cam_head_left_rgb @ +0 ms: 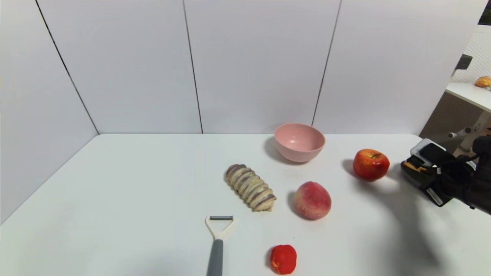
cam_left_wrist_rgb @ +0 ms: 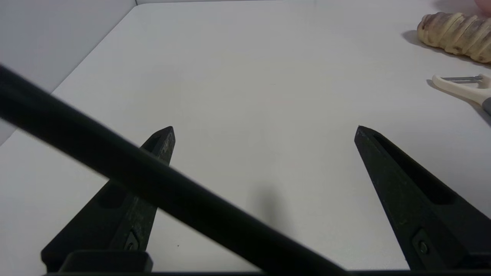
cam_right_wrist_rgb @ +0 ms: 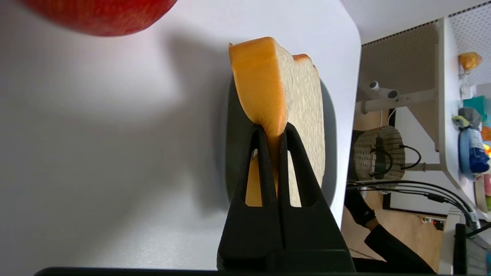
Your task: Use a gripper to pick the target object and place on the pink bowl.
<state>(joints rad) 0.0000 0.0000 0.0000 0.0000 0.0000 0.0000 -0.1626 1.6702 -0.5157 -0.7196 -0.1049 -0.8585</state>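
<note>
Right gripper (cam_right_wrist_rgb: 272, 134): our fingers are pinched nearly together on the orange crust edge of the bread slice (cam_right_wrist_rgb: 284, 103), at the table's (cam_head_left_rgb: 153, 191) right edge, just beside the apple (cam_head_left_rgb: 371, 164).
Bread slice: held on edge over a dark grey plate (cam_right_wrist_rgb: 232, 153); from the wrist view we cannot tell whether its lower part touches the plate.
How it will handle: we judge it light, soft and squashy; the crust is the firmest place to hold, and a hard squeeze could tear or dent it.
Pink bowl (cam_head_left_rgb: 299, 142): empty, near the table's back edge, well apart from the slice, past the apple.
Left gripper (cam_left_wrist_rgb: 264, 132): fingers spread wide, holding nothing, over the table's bare left side.
Writing: we can read no brand or label anywhere.
</note>
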